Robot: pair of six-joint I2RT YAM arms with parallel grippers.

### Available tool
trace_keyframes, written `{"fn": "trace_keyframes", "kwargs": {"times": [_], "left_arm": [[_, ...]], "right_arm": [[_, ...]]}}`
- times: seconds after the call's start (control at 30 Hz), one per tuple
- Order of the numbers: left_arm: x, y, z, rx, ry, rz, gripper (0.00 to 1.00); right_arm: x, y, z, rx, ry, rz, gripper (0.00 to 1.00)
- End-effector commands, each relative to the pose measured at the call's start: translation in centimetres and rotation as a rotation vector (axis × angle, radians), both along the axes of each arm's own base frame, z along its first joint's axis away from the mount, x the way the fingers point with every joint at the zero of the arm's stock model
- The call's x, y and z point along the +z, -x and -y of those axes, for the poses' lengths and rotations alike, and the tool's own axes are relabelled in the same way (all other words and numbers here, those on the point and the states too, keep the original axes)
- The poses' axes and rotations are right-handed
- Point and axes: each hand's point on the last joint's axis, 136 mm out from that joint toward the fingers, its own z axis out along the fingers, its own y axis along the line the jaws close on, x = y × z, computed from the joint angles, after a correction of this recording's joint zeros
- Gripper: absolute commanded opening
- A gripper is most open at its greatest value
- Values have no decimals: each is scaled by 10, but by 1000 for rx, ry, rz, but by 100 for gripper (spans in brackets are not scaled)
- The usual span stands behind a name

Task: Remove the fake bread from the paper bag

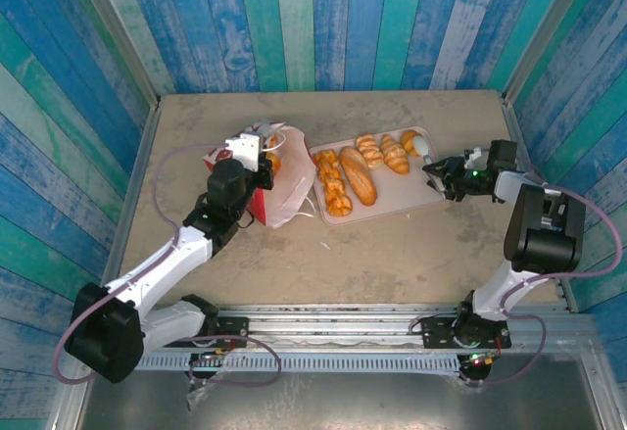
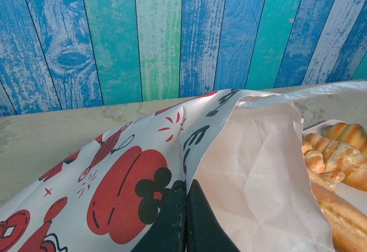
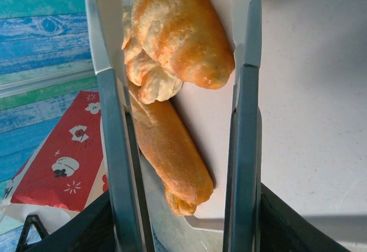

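Note:
The paper bag (image 1: 284, 195) lies on its side at the table's middle left, white with red prints (image 2: 126, 189). My left gripper (image 2: 186, 186) is shut on the edge of its mouth and holds it up (image 1: 257, 161). One golden piece (image 1: 272, 164) shows at the bag's mouth. Several pieces of fake bread (image 1: 358, 175) lie on a pale tray (image 1: 411, 193) right of the bag. My right gripper (image 1: 424, 156) is at the tray's right end, its fingers part open, with a croissant (image 3: 178, 28) seen between them. An oblong loaf (image 3: 169, 148) lies beneath it.
Blue and green plank walls close in the table on three sides. The tray's near corner (image 3: 229, 217) sits just under my right wrist. Bare tabletop (image 1: 392, 254) stretches between the tray and the arm bases. The bag's red side (image 3: 63, 154) shows beyond the tray.

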Motion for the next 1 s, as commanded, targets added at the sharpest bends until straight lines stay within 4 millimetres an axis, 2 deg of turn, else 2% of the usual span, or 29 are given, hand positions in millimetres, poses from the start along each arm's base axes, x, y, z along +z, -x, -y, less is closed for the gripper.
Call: {"fn": "trace_keyframes", "kwargs": {"times": [0.0, 0.1, 0.53, 0.73, 0.97], "left_arm": [[16, 3, -3, 8, 10, 47, 2], [16, 3, -4, 11, 8, 47, 2], [15, 4, -4, 11, 7, 52, 2], [16, 4, -6, 17, 1, 56, 2], [16, 5, -5, 12, -11, 62, 2]], "right_arm": [[0, 6, 5, -26, 36, -15, 57], [2, 8, 7, -36, 47, -14, 61], [24, 15, 15, -65, 127, 0, 61], [36, 21, 14, -55, 140, 26, 54], [71, 44, 3, 8, 214, 105, 46]]}}
